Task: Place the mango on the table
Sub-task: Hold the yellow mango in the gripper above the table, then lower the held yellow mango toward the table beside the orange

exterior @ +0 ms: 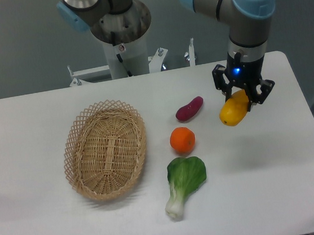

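1. Grey floor lies behind the large white matte table [275, 160], whose rounded corner sits just beyond the arm.
2. Black two-finger gripper [241, 97] – a blue light glowing on it – is clamped on the smooth yellow-orange oval mango [233, 111], which hangs tilted at its tips.
3. Left of the gripper: a purple-red sweet potato [189, 108], a round orange fruit [182, 140], a green bok choy [184, 182].
4. Farther left – an oval woven wicker basket [105, 149].

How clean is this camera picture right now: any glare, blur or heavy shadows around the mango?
Fixed camera: lighting is soft and even, with no glare on the table; the mango in the hand looks sharp; only faint shadows show under the basket and the bok choy; a blue light glows on the hand.
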Available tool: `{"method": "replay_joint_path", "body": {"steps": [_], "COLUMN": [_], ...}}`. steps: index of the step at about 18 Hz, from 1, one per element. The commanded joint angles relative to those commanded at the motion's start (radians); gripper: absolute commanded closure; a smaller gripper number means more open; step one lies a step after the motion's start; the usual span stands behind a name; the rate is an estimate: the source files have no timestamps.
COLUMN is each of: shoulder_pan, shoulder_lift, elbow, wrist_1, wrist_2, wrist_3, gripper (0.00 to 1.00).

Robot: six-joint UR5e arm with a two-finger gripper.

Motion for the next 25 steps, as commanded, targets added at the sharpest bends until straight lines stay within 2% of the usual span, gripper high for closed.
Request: {"method": "replay_joint_path", "body": {"steps": [11, 18, 20, 22, 23, 25], "shoulder_pan": [0.015, 0.034, 0.034, 0.034, 0.032, 0.031], "shoulder_lift": [-0.002, -0.006, -0.011, -0.038, -0.057, -0.092], "elbow": [-0.005, -0.028, -0.072, -0.113, -0.115, -0.106], "wrist_1": [0.006, 0.014, 0.07, 0.203, 0.236, 0.256], "wrist_2": [0.003, 0.002, 0.003, 0.005, 0.009, 0.008], "wrist_3": [0.008, 0.078, 0.098, 0.109, 0.107, 0.104], "gripper": [0.57, 0.58, 0.58, 0.58, 0.58, 0.58]}}
